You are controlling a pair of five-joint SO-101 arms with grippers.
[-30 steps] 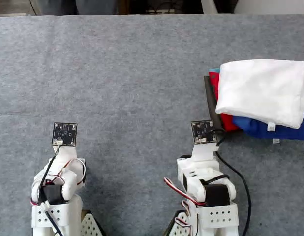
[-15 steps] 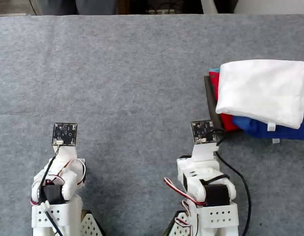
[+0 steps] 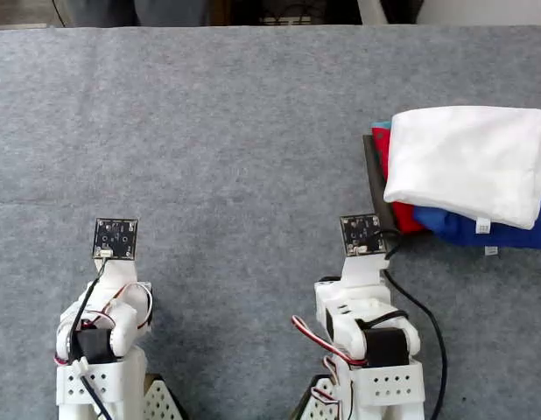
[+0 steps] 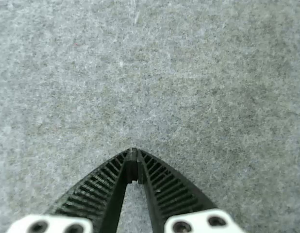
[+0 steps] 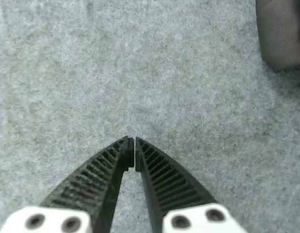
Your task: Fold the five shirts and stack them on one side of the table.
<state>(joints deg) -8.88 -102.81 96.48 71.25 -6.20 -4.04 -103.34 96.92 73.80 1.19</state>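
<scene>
A stack of folded shirts lies at the table's right edge, with a white shirt point(image 3: 470, 160) on top, a blue one point(image 3: 481, 231) and a red one point(image 3: 395, 179) under it, a dark one point(image 3: 375, 179) at the bottom and a sliver of teal point(image 3: 382, 125). The dark shirt's corner point(image 5: 281, 31) appears in the right wrist view. My left gripper point(image 4: 133, 155) is shut over bare grey cloth near the front left. My right gripper point(image 5: 131, 143) is shut with nothing in it, just short of the stack.
The grey felt table cover point(image 3: 209, 131) stretches bare across the left and middle. Both arm bases point(image 3: 104, 367) point(image 3: 371, 359) stand at the front edge, and a black cable point(image 3: 432, 328) runs beside the right one.
</scene>
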